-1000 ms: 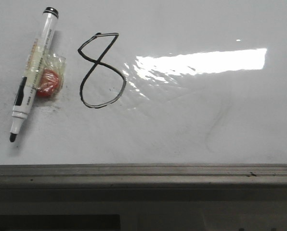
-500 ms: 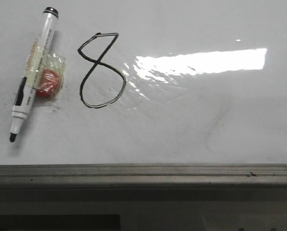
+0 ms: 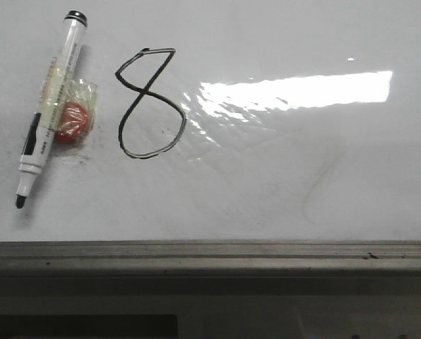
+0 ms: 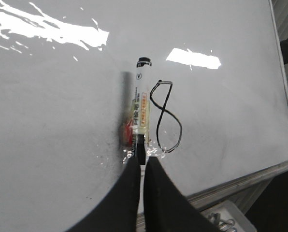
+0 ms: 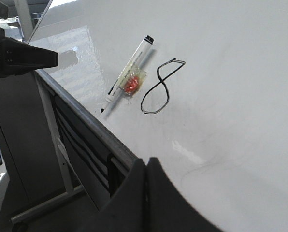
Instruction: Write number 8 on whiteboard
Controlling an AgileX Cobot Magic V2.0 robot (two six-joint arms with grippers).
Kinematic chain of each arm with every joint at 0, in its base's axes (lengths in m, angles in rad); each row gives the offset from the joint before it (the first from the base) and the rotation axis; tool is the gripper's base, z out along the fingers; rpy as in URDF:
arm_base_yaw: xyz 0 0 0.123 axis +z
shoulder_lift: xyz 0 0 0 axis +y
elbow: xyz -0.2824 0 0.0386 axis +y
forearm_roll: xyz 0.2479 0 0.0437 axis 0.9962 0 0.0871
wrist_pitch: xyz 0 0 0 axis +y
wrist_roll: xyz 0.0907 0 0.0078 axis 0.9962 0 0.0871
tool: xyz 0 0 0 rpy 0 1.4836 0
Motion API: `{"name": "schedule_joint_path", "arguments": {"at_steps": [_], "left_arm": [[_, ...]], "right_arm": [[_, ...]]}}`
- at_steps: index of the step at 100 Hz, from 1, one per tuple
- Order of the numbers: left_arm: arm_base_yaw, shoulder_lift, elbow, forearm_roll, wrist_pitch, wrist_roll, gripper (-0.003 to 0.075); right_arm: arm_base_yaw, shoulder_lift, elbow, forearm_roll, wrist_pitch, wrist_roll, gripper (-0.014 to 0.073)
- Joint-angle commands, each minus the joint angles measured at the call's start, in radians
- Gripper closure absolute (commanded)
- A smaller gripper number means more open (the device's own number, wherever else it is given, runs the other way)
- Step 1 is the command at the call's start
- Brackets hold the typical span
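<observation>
The number 8 (image 3: pixel 148 103) stands drawn on the whiteboard (image 3: pixel 281 176); a marker (image 3: pixel 48 106) lies beside it; left hand (image 4: pixel 143 166) and right hand (image 5: pixel 145 166) both pressed together, holding nothing.

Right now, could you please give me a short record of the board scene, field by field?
Figure: number 8 drawn in black on the whiteboard
Marker: marker lies uncapped just left of the figure, tip toward the board's rail
Attachment: red magnet taped to the marker
Left gripper: left gripper shut, empty
Right gripper: right gripper shut, empty
Glare: bright patch right of the figure
</observation>
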Motion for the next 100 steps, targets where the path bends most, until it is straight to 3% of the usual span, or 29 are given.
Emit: {"name": "schedule_joint_path", "arguments": {"at_steps": [1, 17, 42, 56, 71, 100], "left_arm": [[0.027, 0.010, -0.017, 0.110, -0.070, -0.001, 0.0741], [0.156, 0.010, -0.017, 0.184, -0.070, -0.001, 0.0741], [0.449, -0.040, -0.017, 0.321, -0.040, -0.001, 0.0741], [0.541, -0.101, -0.008, 0.341, 0.012, -0.001, 0.0741], [0.592, -0.141, 0.034, 0.351, 0.010, -0.003, 0.0741], [0.590, -0.176, 0.142, 0.358, -0.016, -0.012, 0.0741]], "right_arm": [[-0.004, 0.008, -0.024, -0.008, -0.081, -0.001, 0.0657], [-0.004, 0.008, -0.024, -0.008, -0.081, -0.001, 0.0657], [-0.004, 0.008, -0.024, -0.008, -0.081, -0.001, 0.0657], [-0.004, 0.008, -0.024, -0.008, -0.081, -0.001, 0.0657], [-0.004, 0.008, -0.024, -0.008, -0.081, -0.001, 0.0657], [-0.004, 0.008, -0.024, -0.008, -0.081, -0.001, 0.0657]]}}
